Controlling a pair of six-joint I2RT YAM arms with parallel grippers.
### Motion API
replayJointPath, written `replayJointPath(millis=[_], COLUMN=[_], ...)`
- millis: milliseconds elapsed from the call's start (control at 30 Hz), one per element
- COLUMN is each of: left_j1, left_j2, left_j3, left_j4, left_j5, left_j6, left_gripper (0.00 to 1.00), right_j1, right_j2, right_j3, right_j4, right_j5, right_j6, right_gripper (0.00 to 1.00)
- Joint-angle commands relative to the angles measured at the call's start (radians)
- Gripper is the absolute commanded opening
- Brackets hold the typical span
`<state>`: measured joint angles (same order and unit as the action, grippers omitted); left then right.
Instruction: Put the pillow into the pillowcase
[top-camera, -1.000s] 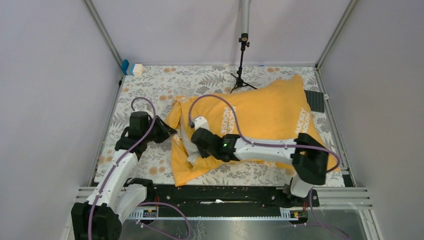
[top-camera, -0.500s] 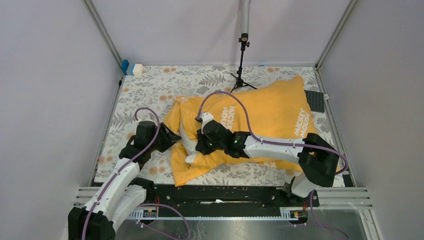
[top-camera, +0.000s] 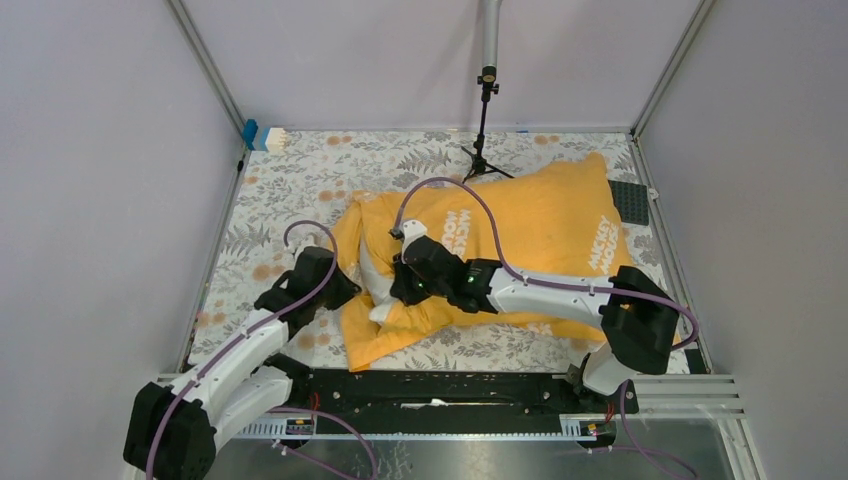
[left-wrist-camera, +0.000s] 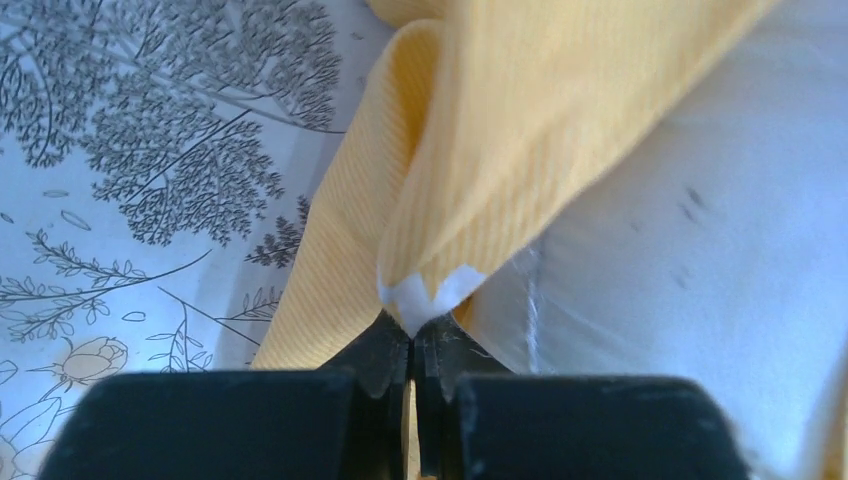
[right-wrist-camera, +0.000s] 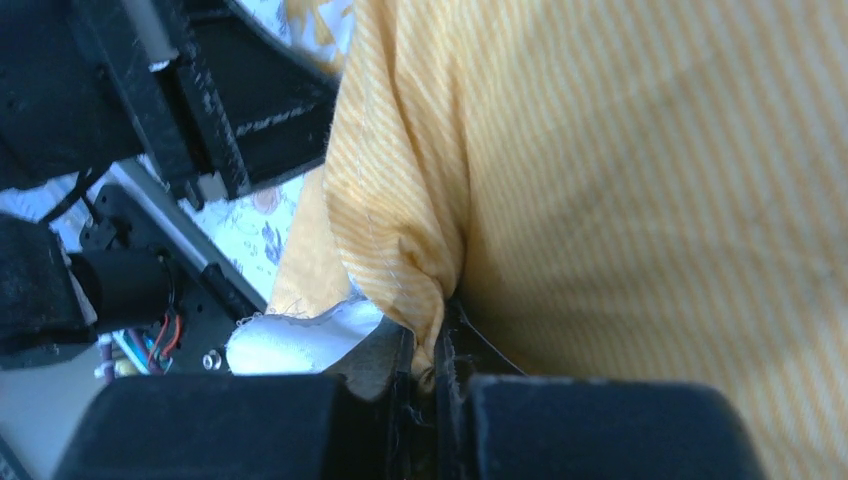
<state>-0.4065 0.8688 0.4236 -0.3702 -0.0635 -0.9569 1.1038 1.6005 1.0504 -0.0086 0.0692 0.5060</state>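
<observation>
The orange-yellow pillowcase (top-camera: 530, 240) lies across the table with the white pillow (top-camera: 374, 275) mostly inside it. Only the pillow's left end shows at the opening. My left gripper (top-camera: 345, 290) is at the opening's left edge, shut on the pillowcase hem (left-wrist-camera: 480, 150) and a small white scrap, with the pillow (left-wrist-camera: 700, 250) just to its right. My left gripper's tips (left-wrist-camera: 412, 340) are pressed together. My right gripper (top-camera: 403, 275) lies on top near the opening, shut on a fold of the pillowcase (right-wrist-camera: 650, 200). Its tips (right-wrist-camera: 435, 350) pinch the fold beside a white pillow corner (right-wrist-camera: 300, 340).
A black tripod stand (top-camera: 484, 140) is at the back centre, a blue and white block (top-camera: 262, 135) at the back left corner, and a black plate (top-camera: 630, 200) by the right wall. The floral cloth (top-camera: 300, 170) covers the table. Metal rails (top-camera: 450, 385) run along the near edge.
My left gripper has moved nearer and down, shutting on the case's edge. My right gripper rose a little. Less white pillow shows.
</observation>
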Motion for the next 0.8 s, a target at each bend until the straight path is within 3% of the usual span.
replayJointPath(millis=[0, 200, 367, 500, 633, 767], left_j1=[-0.024, -0.031, -0.031, -0.031, -0.031, -0.031], left_j2=[-0.019, -0.087, -0.147, -0.155, -0.179, -0.188], left_j3=[0.146, 0.317, 0.458, 0.553, 0.594, 0.603], left_j4=[-0.027, -0.249, -0.386, -0.5, -0.504, -0.478], left_j5=[0.034, 0.287, 0.354, 0.384, 0.449, 0.331], left_j6=[0.118, 0.238, 0.27, 0.3, 0.258, 0.228], left_gripper=[0.0, 0.0, 0.0, 0.0, 0.0, 0.0], right_j1=[-0.012, -0.022, -0.022, -0.044, -0.043, -0.045], right_j2=[0.043, 0.222, 0.347, 0.4, 0.433, 0.402], right_j3=[0.16, 0.407, 0.476, 0.489, 0.488, 0.436], right_j4=[-0.04, -0.156, -0.168, -0.172, -0.175, -0.129], right_j5=[0.165, 0.492, 0.649, 0.657, 0.678, 0.562], right_j6=[0.024, 0.067, 0.078, 0.105, 0.114, 0.107], right_gripper=[0.0, 0.0, 0.0, 0.0, 0.0, 0.0])
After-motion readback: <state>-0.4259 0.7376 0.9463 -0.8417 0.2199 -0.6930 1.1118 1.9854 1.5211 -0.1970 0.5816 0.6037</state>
